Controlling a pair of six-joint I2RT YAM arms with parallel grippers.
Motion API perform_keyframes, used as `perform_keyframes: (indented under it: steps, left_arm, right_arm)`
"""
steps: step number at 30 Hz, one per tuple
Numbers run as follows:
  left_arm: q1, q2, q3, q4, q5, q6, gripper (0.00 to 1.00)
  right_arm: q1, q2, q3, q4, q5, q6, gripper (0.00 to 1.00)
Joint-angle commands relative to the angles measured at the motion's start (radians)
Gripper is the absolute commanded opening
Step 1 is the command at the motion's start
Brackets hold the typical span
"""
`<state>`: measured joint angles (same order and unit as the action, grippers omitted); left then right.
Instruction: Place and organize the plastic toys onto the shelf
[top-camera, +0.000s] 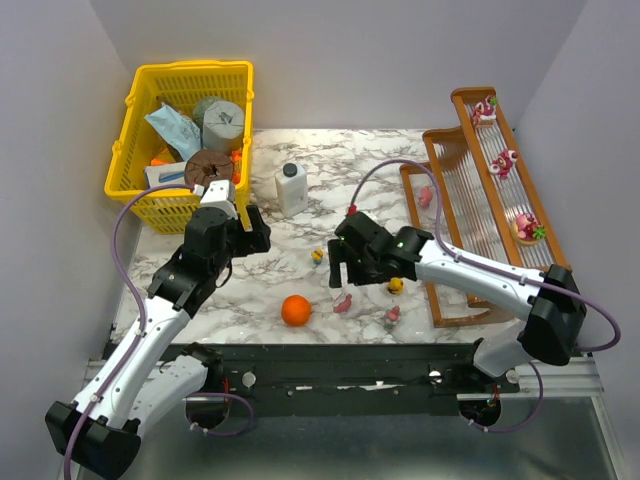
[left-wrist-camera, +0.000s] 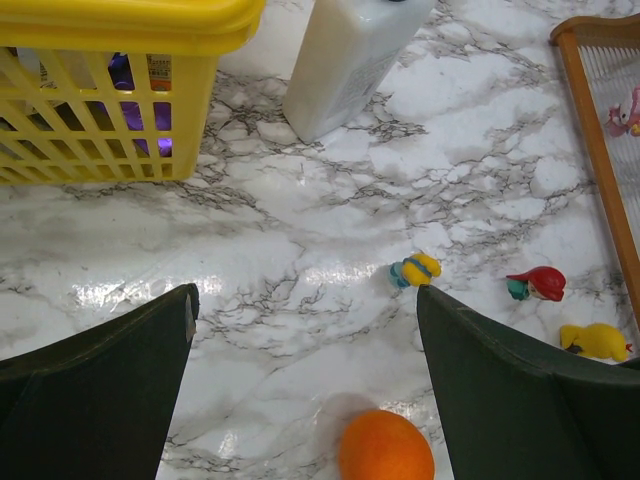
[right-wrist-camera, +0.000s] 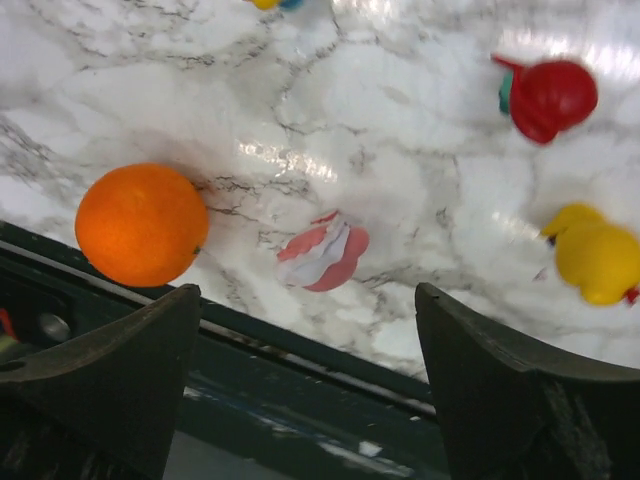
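The brown stepped shelf (top-camera: 470, 250) stands at the right. Three red-and-white toys (top-camera: 505, 160) sit along its top tier and one pink toy (top-camera: 427, 196) on a lower tier. Loose on the marble lie a yellow-and-blue toy (top-camera: 317, 256), a pink-and-white toy (top-camera: 343, 302), a yellow toy (top-camera: 395, 286) and a small pink toy (top-camera: 393, 314). My right gripper (top-camera: 340, 268) is open and empty, hovering above the pink-and-white toy (right-wrist-camera: 322, 254), with a red toy (right-wrist-camera: 547, 98) and the yellow toy (right-wrist-camera: 596, 258) beside it. My left gripper (top-camera: 256, 228) is open and empty over bare marble.
An orange ball (top-camera: 295, 310) lies near the front edge, between the arms. A white bottle (top-camera: 291, 188) stands at the back middle. A yellow basket (top-camera: 135, 150) full of items is at the back left. The table's dark front rail (right-wrist-camera: 300, 360) is on the near side of the right gripper.
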<state>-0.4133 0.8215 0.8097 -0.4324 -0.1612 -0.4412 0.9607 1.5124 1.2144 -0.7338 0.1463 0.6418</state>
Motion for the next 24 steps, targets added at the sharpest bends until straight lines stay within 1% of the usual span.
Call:
perform_keyframes:
  steps: [1,2,6,12,15,18,19,24]
  left_arm:
    - [0.005,-0.013,0.019,-0.008,-0.015,0.004,0.99]
    - [0.007,-0.016,0.017,-0.011,-0.009,0.001,0.99]
    - [0.007,-0.013,0.014,-0.023,0.000,-0.005,0.99]
    - [0.005,-0.004,0.009,-0.017,0.017,-0.007,0.99]
    - [-0.001,-0.001,0.009,-0.014,0.015,-0.007,0.99]
    - [-0.007,0.002,0.008,-0.008,0.017,-0.007,0.99]
    - [-0.009,0.001,0.006,-0.008,0.018,-0.007,0.99]
    - [-0.010,0.005,0.006,-0.002,0.023,-0.008,0.99]
  right_arm:
    - [0.024,-0.046,-0.117,-0.049,0.021,0.484,0.90]
    - [0.023,-0.046,-0.121,-0.059,0.032,0.551,0.91]
    - [0.027,-0.014,-0.107,-0.056,0.027,0.628,0.90]
    - [0.064,0.093,-0.095,-0.007,0.015,0.714,0.89]
    - [0.065,0.114,-0.098,0.007,0.025,0.737,0.85]
    - [0.067,0.118,-0.095,0.024,0.068,0.736,0.79]
    - [0.067,0.129,-0.089,0.022,0.091,0.736,0.76]
    - [0.065,0.176,-0.041,-0.009,0.119,0.727,0.69]
